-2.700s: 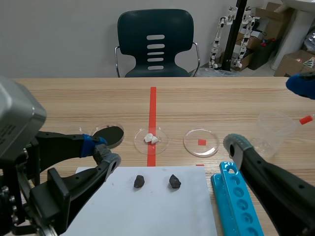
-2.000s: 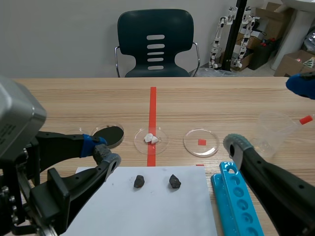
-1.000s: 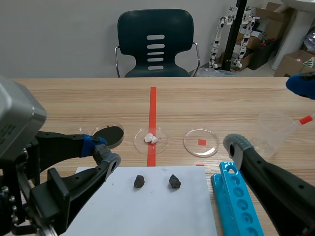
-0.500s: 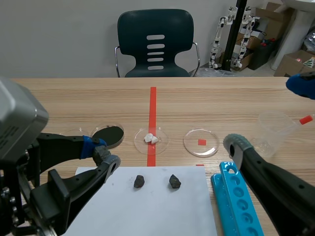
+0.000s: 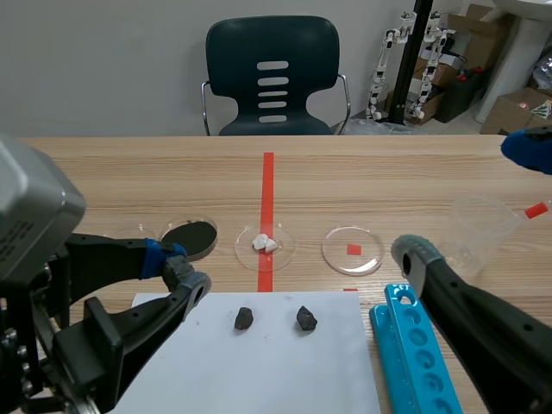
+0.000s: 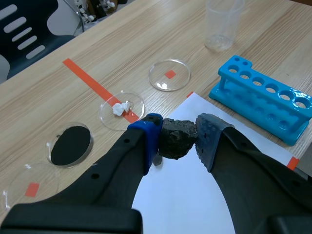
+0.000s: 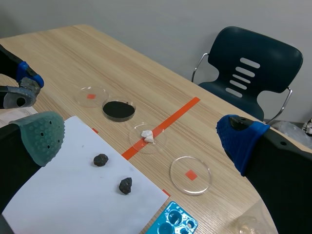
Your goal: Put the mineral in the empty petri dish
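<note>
Black rock up first: the mineral (image 6: 178,138) is clenched in the left arm's jaws, low at the left of the scene frame, over the white paper (image 5: 259,371). The right arm's jaws gape, released, holding nothing. Two dark lumps (image 5: 244,318) lie on the sheet. Further back sit black powder (image 5: 190,237), white chips (image 5: 265,244) and the empty petri dish (image 5: 341,246) right of centre, plus a second bare dish (image 6: 17,187) beside the powder. The smart play is probably to travel level, sink low over the glass, then let go softly.

2 black arms (image 5: 112,336), thick black fingers (image 6: 122,165), 1 blue dotted pad (image 7: 239,141), 1 grey-green pad (image 7: 41,134); grey housing (image 5: 30,216) on L.
</note>
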You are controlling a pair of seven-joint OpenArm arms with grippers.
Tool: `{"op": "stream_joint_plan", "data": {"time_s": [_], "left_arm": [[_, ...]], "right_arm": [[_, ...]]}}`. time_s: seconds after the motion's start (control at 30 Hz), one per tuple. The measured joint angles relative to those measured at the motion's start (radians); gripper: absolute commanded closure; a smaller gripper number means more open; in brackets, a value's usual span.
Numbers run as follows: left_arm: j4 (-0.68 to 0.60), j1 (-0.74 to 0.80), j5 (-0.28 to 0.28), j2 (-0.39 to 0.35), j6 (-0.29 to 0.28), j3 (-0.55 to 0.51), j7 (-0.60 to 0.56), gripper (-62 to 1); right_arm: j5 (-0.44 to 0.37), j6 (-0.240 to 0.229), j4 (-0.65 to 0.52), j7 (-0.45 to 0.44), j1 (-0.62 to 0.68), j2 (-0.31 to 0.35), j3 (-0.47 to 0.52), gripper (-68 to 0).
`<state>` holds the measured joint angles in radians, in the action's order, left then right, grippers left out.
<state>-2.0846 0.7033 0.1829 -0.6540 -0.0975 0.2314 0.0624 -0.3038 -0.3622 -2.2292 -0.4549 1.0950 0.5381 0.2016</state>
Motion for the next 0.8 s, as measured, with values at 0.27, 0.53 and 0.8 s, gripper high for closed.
{"op": "stream_joint_plan", "data": {"time_s": [0.27, 0.53, 0.8], "left_arm": [[0.000, -0.011, 0.013, 0.022, 0.080, 0.000, 0.168, -12.6], [0.066, -0.153, 0.097, 0.091, 0.130, -0.001, 0.380, -12.6], [0.280, -0.289, 0.144, 0.182, 0.172, 0.000, 0.476, -12.6]], "right_arm": [[0.000, 0.000, 0.000, 0.000, 0.000, 0.000, 0.000, -67.9], [0.000, 0.000, 0.000, 0.000, 0.000, 0.000, 0.000, -67.9], [0.000, 0.000, 0.000, 0.000, 0.000, 0.000, 0.000, -67.9]]}}
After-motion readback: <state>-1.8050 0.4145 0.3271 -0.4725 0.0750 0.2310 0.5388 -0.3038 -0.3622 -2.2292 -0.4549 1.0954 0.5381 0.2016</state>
